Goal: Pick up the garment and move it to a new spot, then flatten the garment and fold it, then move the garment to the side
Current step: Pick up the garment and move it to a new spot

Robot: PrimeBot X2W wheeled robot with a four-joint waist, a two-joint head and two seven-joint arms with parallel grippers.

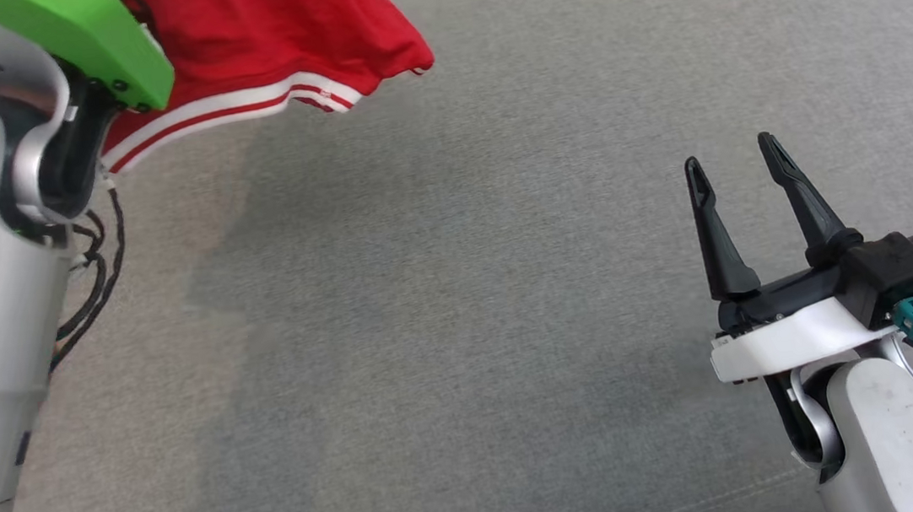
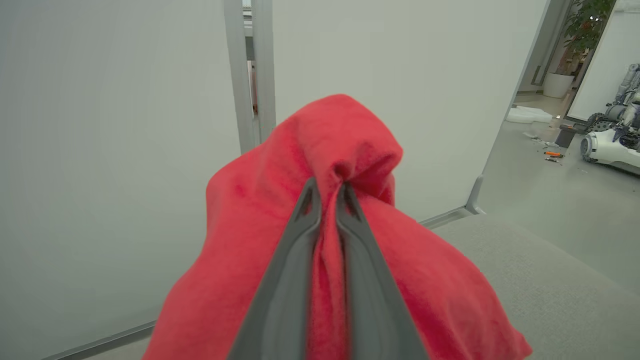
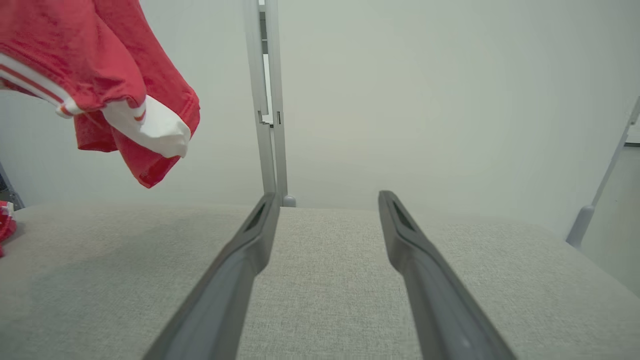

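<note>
The garment (image 1: 264, 39) is red with white stripes along its hem and hangs in the air at the upper left of the head view, above the grey cushion (image 1: 468, 289). My left gripper (image 2: 327, 187) is shut on a bunch of the red cloth (image 2: 280, 225), which drapes around both fingers. From the right wrist view the garment (image 3: 100, 65) dangles at the upper left, clear of the surface. My right gripper (image 1: 730, 151) stands open low on the right over bare cushion, nothing between its fingers (image 3: 240, 260).
The grey fabric cushion (image 3: 320, 270) spreads wide under both arms. White partition panels (image 2: 125, 125) with a metal post stand behind it. My left arm's green cover (image 1: 85, 32) and cables sit at the upper left. Another robot (image 2: 612, 140) stands on the floor far right.
</note>
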